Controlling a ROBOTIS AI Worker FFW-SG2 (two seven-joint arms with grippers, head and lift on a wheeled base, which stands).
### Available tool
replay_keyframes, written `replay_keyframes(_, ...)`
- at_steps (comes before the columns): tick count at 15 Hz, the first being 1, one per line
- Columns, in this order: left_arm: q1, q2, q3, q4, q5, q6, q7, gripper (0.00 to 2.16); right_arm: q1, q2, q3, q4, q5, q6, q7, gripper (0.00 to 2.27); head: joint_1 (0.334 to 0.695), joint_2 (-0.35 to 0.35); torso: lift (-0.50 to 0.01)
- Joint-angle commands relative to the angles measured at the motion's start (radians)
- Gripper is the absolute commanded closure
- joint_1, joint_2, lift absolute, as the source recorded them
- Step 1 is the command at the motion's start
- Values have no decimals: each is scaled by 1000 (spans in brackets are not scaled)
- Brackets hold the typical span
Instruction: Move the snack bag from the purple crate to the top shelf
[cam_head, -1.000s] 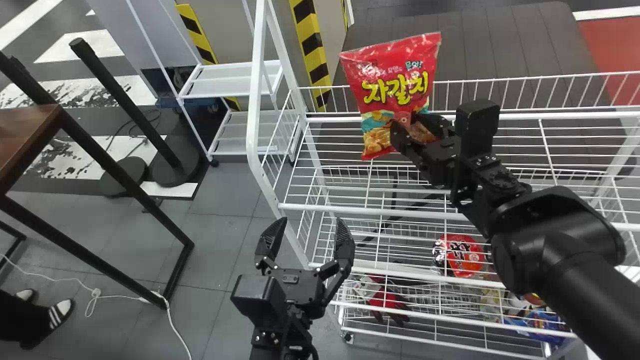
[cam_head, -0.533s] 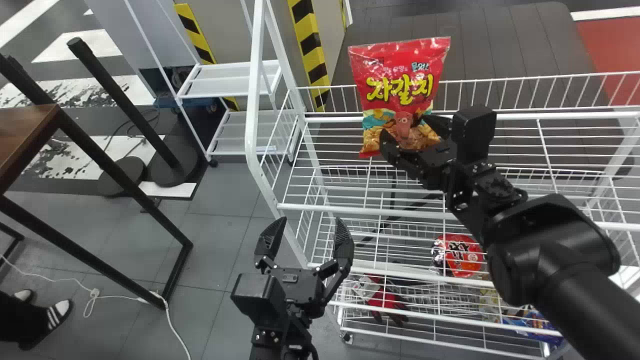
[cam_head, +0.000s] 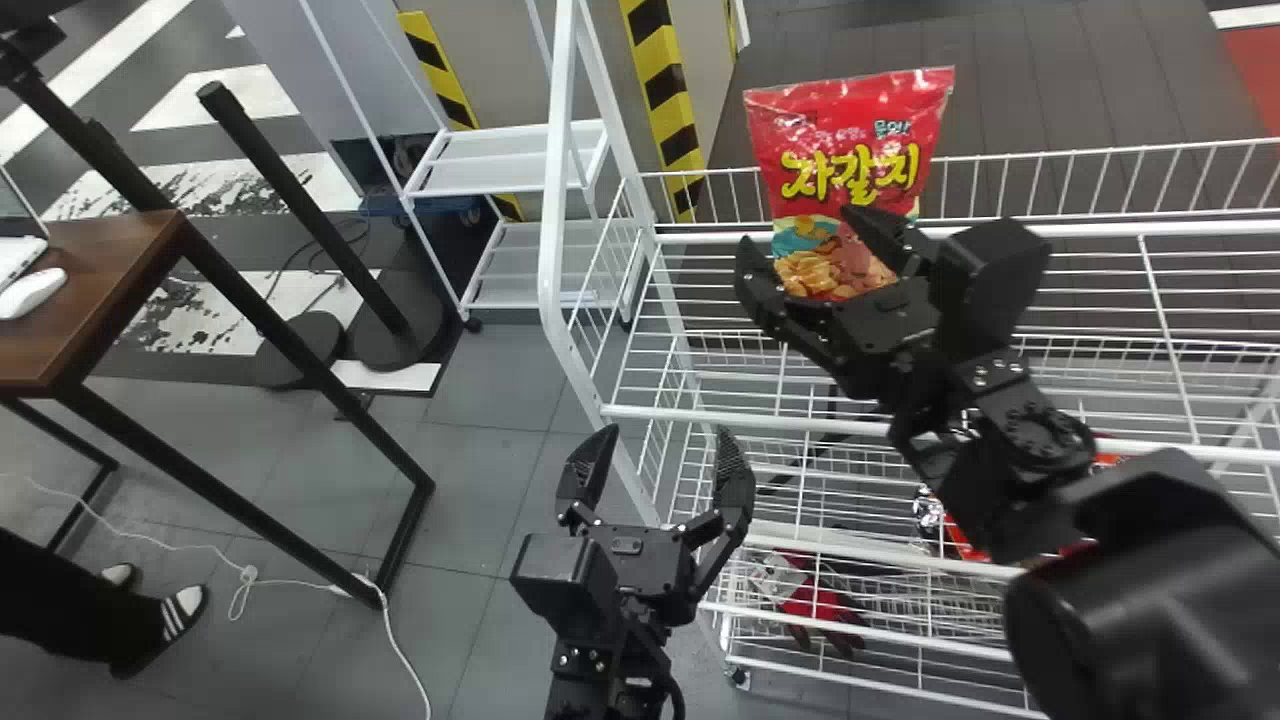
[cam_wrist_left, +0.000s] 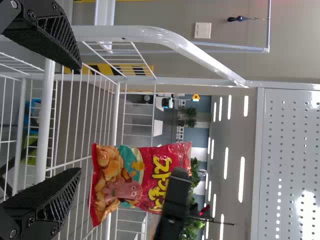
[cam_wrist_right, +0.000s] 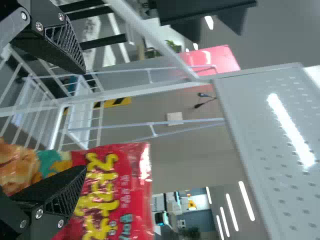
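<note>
Snack bag: the snack bag (cam_head: 850, 150) is upright at the top tier of the white wire rack (cam_head: 715, 412), its lower edge partly behind the right claw (cam_head: 797, 225).
Bag lettering: large yellow characters run across the red front, with smaller dark and teal print near the top.
Bag pictures: golden snack pieces, a teal patch and a pinkish cartoon creature fill the lower part.
Right claw: spread wide at the bag's lower part, one finger crossing in front of it; contact cannot be told.
Left claw: the left claw (cam_head: 667, 435) is wide too, with nothing between its fingers, low beside the rack's near corner.
Lower tiers: a red package (cam_head: 965, 542) partly behind the right arm, and a red-and-grey glove (cam_head: 825, 605) bearing a white label.
Perforated panel: the pale perforated panel (cam_wrist_left: 292, 160) shows beyond the bag.
Desk: a white mouse (cam_head: 32, 293) lies on the brown desk (cam_head: 110, 290), well apart.
</note>
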Motion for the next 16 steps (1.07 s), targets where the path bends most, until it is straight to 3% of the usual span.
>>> replay_keyframes(1,0,2,-2,-7,0,0,0,83,90,-88,-51,-192,-8,152,-33,167,695,328,0)
replay_keyframes(4,4,6,0,-19,0,0,0,83,281,-195,-155,-422,43,235,-33,167,695,259,0)
replay_keyframes(7,4,6,0,-25,0,3,0,83,515,-272,-298,-610,87,130,-17,167,695,199,0)
replay_keyframes(10,4,6,-3,-33,0,3,0,83,698,-305,-408,-649,133,-103,-8,167,695,118,0)
replay_keyframes(13,12,6,0,-40,0,3,0,83,813,-292,-516,-590,116,-278,53,167,695,51,0)
replay_keyframes(16,21,5,0,-42,0,-3,3,83,854,-290,-568,-546,86,-305,58,167,695,-8,0)
